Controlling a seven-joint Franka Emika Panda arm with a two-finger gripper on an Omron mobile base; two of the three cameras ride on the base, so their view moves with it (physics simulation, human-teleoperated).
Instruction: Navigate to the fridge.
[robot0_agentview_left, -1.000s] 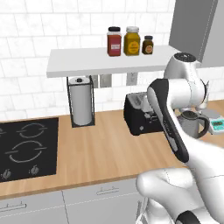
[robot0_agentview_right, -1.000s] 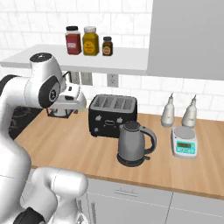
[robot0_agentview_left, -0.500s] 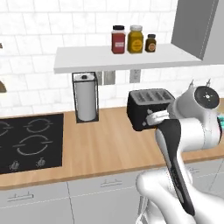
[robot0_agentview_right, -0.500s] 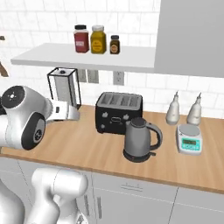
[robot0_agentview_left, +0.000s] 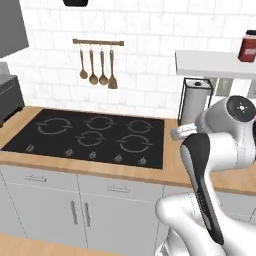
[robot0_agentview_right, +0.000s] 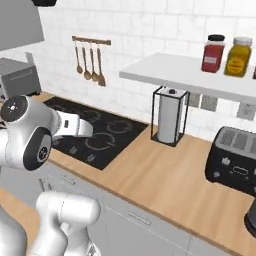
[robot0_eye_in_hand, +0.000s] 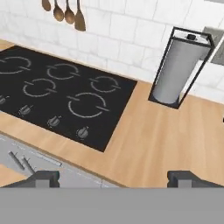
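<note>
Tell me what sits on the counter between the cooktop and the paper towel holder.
Nothing: in the hand view a bare strip of wooden counter separates the cooktop from the paper towel holder. The right base view shows the same gap.

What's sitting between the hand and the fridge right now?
Cannot tell: no tall grey double-door unit is in these views. Ahead of the hand lie the wooden counter, black cooktop and paper towel holder against the tiled wall, with the hanging utensils above.
</note>
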